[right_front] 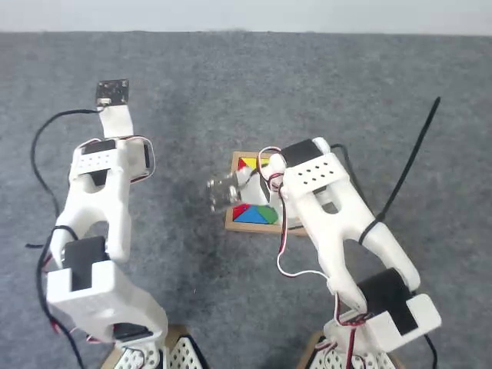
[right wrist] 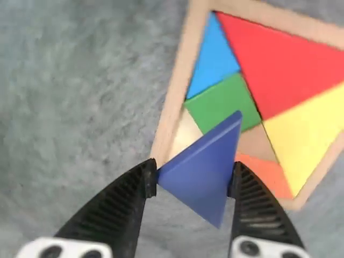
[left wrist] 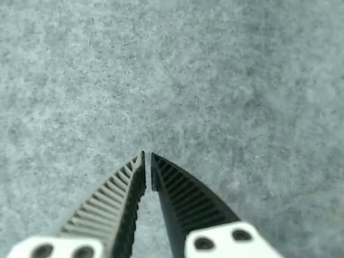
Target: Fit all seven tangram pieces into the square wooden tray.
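No text, numbers, labels or signs readable anywhere; wooden tray (right wrist: 173, 97) and tangram pieces (right wrist: 279, 59) plain, unmarked.

The left arm (right_front: 96, 200) bends up from its base. The left end effector (left wrist: 148, 157) points down, its two fingers pressed almost together with nothing between them. The right arm (right_front: 338, 223) stretches forward and leans in toward the other arm's side. The right end effector (right wrist: 192, 174) pinches a blue triangle (right wrist: 207, 156) between both fingers.
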Tool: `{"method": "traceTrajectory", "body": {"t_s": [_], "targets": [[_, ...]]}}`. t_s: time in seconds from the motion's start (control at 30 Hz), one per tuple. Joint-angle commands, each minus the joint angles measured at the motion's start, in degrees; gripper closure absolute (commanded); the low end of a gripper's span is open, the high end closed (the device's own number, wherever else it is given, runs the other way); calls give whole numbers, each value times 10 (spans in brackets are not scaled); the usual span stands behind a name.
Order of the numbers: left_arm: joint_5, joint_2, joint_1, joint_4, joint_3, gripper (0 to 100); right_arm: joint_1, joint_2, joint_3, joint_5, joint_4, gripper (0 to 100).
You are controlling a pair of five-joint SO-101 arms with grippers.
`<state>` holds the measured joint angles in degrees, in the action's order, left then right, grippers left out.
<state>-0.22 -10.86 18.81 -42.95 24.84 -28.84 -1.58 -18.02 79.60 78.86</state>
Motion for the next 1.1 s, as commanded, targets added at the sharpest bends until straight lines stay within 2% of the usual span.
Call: {"method": "traceTrajectory", "body": {"t_s": [0.0,0.13,0.27,0.4,0.77,1.07], "targets": [[5,3,1,12,-15,985,-1,-6,-3,101,4,812],[5,3,1,11,-15,985,30,-6,-20,195,3,812],[5,3,0,11,-15,985,47,-6,-40,210,1,812],[5,3,0,11,-15,985,49,-6,-62,219,-56,812],[5,3,-1,11,-15,985,74,-6,-86,366,-100,812],[5,3,-1,11,-15,985,74,-5,-87,372,-105,808]]}}
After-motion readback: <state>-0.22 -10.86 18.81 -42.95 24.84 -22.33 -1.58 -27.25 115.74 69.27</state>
